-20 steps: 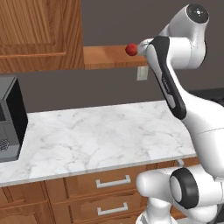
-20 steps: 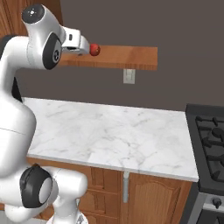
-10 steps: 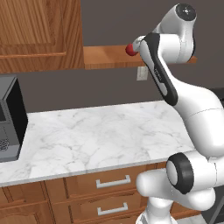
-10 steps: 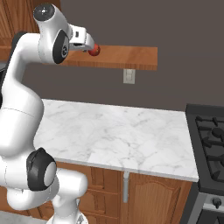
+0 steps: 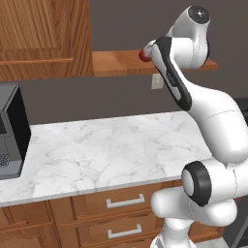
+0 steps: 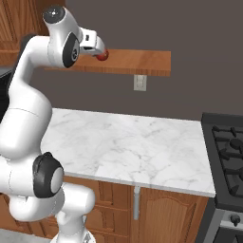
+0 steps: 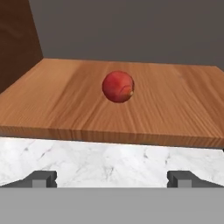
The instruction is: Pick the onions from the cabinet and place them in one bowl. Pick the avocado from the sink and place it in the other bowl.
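Note:
One onion (image 7: 118, 86), a glossy red ball, rests on the plain open wooden shelf (image 7: 166, 109) of the cabinet (image 5: 43, 38). My gripper (image 7: 111, 178) is open and level with the shelf's front edge, pointing at the onion a short way ahead, with nothing between its fingertips (image 7: 43, 177). In the right base view the gripper (image 6: 97, 47) is raised to the shelf (image 6: 142, 61), right beside the onion (image 6: 102, 55). From the left base view the onion (image 5: 144, 54) peeks out behind my forearm. The bowls, the avocado and the sink are out of view.
A white marble counter (image 5: 111, 145) runs under the shelf, with drawers below it. A dark microwave (image 5: 9, 131) stands at its left end, a stove (image 6: 228, 142) at its right end. A wall outlet (image 6: 139, 82) sits below the shelf.
The arm has stretched upward and its elbow has swung, bringing the open hand a little closer to the onion. The onion has not moved.

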### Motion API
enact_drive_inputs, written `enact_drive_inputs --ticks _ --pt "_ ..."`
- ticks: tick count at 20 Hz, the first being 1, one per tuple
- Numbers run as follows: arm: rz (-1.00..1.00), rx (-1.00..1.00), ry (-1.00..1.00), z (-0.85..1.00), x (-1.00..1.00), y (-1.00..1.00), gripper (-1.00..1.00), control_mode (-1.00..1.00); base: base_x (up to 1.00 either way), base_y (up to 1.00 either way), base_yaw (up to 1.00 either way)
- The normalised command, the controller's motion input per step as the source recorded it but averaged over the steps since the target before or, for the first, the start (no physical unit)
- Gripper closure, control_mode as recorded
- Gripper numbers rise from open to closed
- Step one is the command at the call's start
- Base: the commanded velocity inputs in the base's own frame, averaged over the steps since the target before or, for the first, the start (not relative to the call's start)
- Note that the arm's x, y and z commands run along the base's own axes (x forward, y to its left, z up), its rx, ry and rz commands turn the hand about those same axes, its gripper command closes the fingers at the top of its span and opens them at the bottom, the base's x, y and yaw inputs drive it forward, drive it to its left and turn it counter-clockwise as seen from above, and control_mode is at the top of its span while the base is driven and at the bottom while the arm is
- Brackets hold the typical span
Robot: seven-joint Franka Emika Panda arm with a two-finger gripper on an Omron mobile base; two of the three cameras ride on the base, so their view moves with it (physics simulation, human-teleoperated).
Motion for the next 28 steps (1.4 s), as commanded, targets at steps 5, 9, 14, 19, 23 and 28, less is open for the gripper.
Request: enact_drive_inputs --ticks 5,9,14,19,23,28 --pt "0.00 0.00 0.00 -0.11 0.36 0.00 -1.00 -1.00 0.00 0.00 0.00" --pt "0.00 0.00 0.00 0.00 0.45 0.00 -1.00 -1.00 0.00 0.00 0.00" --pt "0.00 0.00 0.00 0.00 0.38 0.00 -1.00 -1.00 0.00 0.00 0.00" --pt "0.00 0.00 0.00 0.00 0.22 0.00 -1.00 -1.00 0.00 0.00 0.00" --pt "0.00 0.00 0.00 -0.04 0.17 0.00 -1.00 -1.00 0.00 0.00 0.00" --pt "0.00 0.00 0.00 -0.07 0.21 0.00 -1.00 -1.00 0.00 0.00 0.00"
